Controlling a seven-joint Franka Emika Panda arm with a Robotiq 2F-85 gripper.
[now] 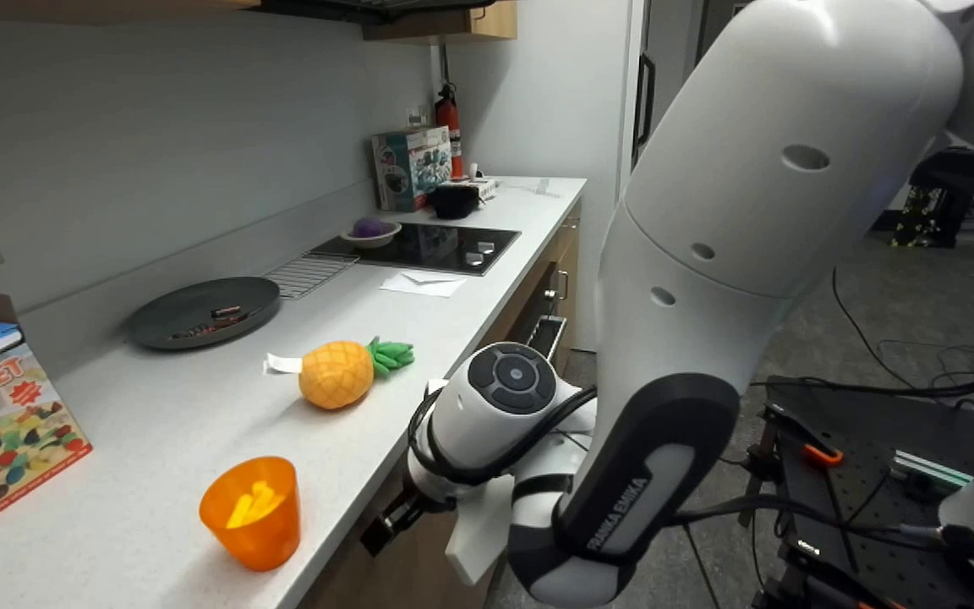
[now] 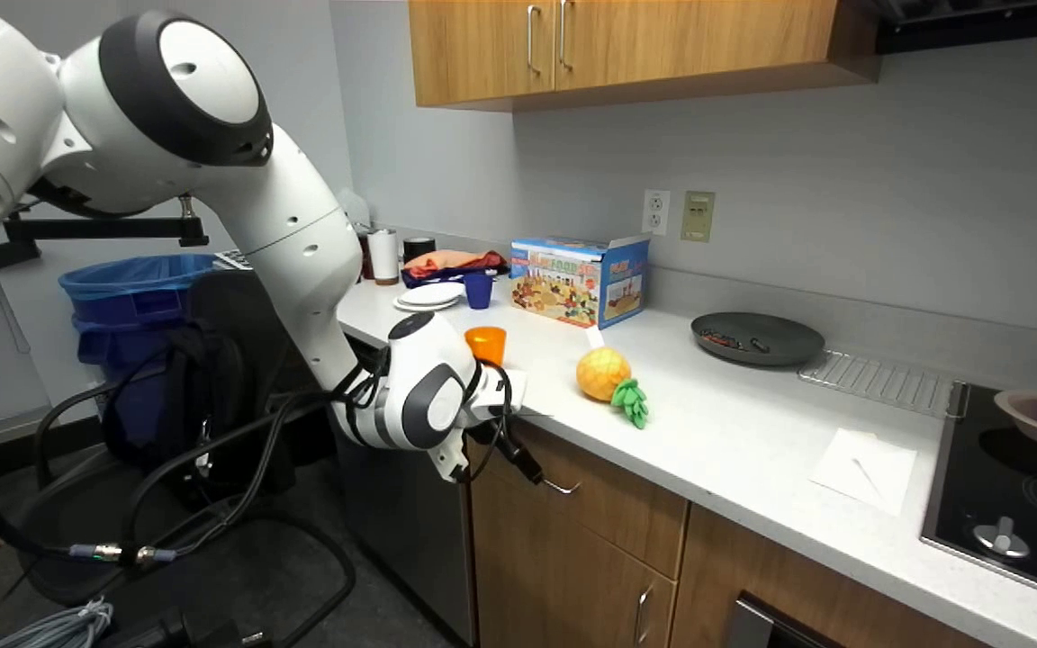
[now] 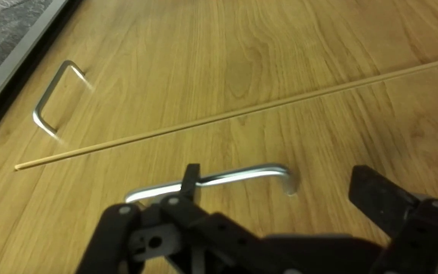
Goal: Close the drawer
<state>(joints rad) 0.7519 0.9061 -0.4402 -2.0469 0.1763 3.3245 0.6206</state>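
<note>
Under the front edge of the surface point(image 2: 725, 441), the drawer point(image 2: 617, 508) faces the pincer point(image 3: 278, 175); only the wrist view clearly shows wide-spread fingers point(image 3: 375, 199), one crossing the handle point(image 3: 240, 175).

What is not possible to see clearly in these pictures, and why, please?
Wrist view: part of the drawer handle, hidden by a finger of the tool; contact is unclear.
Wrist view: the inside of the drawer, hidden by its front panel.
In an exterior view: the food set box, cut off by the left edge.
In an exterior view: objects in the dark pan, too small to name.
</note>
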